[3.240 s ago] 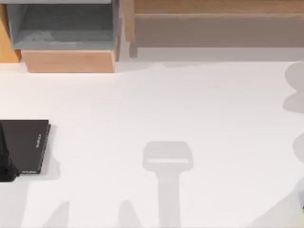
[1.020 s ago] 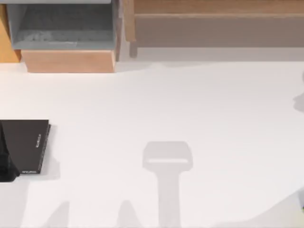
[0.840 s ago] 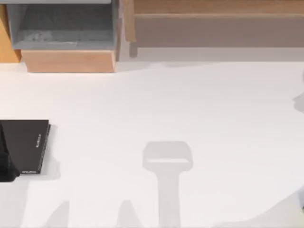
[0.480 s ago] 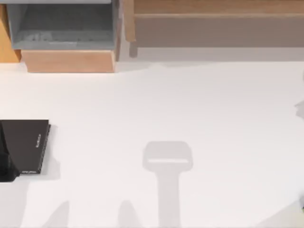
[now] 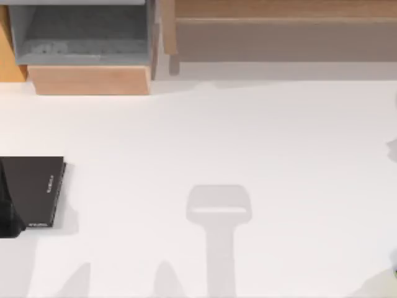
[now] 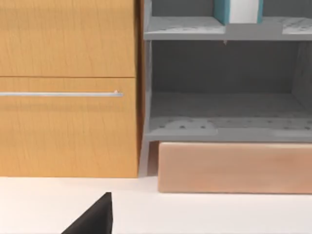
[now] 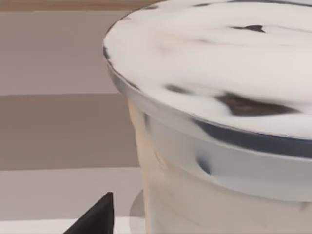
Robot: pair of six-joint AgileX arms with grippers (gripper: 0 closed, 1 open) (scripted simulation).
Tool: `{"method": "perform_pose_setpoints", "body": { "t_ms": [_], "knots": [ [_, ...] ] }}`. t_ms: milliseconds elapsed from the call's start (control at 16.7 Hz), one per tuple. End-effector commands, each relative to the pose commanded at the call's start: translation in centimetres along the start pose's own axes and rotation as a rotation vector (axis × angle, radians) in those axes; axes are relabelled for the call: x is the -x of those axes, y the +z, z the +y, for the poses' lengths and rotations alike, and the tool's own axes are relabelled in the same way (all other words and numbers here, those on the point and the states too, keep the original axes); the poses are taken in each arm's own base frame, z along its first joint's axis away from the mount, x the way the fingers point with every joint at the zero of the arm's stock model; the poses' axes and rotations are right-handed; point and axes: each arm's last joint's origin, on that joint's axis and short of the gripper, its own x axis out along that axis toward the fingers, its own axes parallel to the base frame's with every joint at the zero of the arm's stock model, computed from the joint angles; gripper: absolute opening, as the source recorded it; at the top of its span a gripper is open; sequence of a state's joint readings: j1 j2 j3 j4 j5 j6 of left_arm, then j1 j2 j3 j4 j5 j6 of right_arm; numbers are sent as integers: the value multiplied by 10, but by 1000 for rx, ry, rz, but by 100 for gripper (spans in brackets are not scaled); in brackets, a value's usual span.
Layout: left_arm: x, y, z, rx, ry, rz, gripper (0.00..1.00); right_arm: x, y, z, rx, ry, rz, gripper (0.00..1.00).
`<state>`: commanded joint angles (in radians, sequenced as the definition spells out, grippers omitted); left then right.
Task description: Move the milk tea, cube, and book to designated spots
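Your right wrist view has the milk tea [image 7: 219, 122] cup right up close; whether either tool is apart or together, I cannot tell. Book [image 6: 239, 10] stands on the upper shelf [image 6: 219, 29]. Counter [image 5: 217, 136] wide open; black book [image 5: 34, 189] at 9 o'clock edge.

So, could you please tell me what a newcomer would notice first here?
The milk tea cup with its white lid looms right before the right wrist camera. A flat black book lies at the table's left edge, and the teal-blue book stands on the grey shelf.
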<state>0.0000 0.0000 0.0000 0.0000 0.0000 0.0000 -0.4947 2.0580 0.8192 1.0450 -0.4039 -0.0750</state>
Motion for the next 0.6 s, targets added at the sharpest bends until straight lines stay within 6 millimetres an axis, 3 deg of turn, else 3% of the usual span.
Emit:
{"method": "perform_pose_setpoints", "body": {
  "t_ms": [600],
  "knots": [
    [0, 0, 0, 0, 0, 0, 100, 28, 45, -1, 1, 1, -1, 100]
  ]
}}
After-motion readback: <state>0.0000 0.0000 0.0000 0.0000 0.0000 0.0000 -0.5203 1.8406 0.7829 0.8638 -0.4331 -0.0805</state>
